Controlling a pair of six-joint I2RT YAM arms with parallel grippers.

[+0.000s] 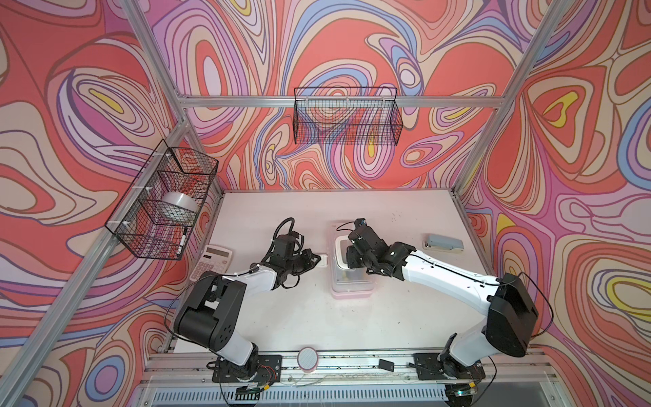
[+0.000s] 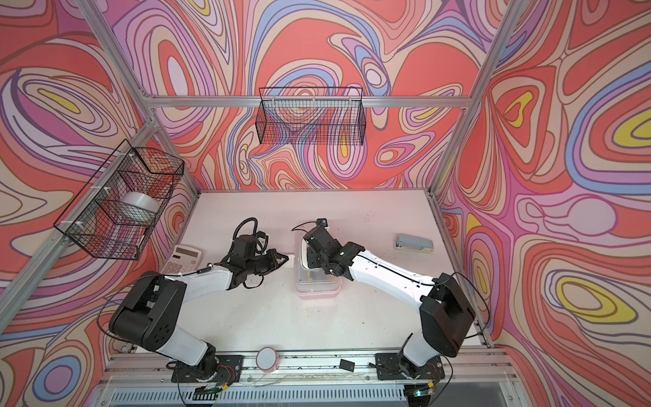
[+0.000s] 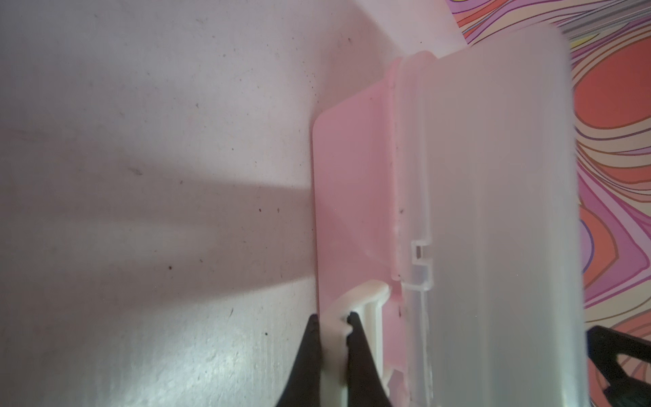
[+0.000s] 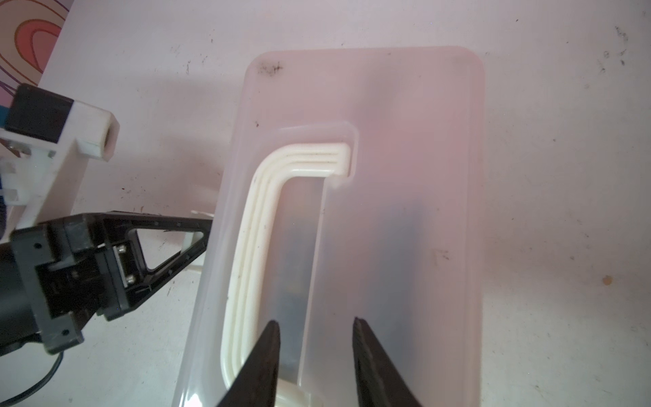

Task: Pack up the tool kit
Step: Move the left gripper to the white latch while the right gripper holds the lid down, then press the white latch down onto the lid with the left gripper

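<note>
Tool kit box [image 1: 352, 282] sits mid-table [image 1: 387, 218] between the two arms, lid [image 4: 405, 211] down, pink base [image 3: 348, 193] under a cloudy translucent shell. Left gripper [image 3: 333, 319] is pinched tight on the white side latch [image 3: 366, 292] at the box's left flank. Right gripper [image 4: 315, 320] hangs over the lid with jaws spread, straddling the recess beside the white carry handle [image 4: 253, 229], nothing between them; can't tell if the tips touch the lid. My read on handling: thin moulded plastic, light, so it'll skate on the smooth table if I push sideways without pinning it from above. Lid looks flexible and the walls slick, so no good for a side squeeze. The latch is a thin clip, probably the fragile bit, so I'd swing it over gently, not yank. For lifting, the ribbed handle is the stiff spot to grab. Contents mostly hidden, so weight is a guess
</note>
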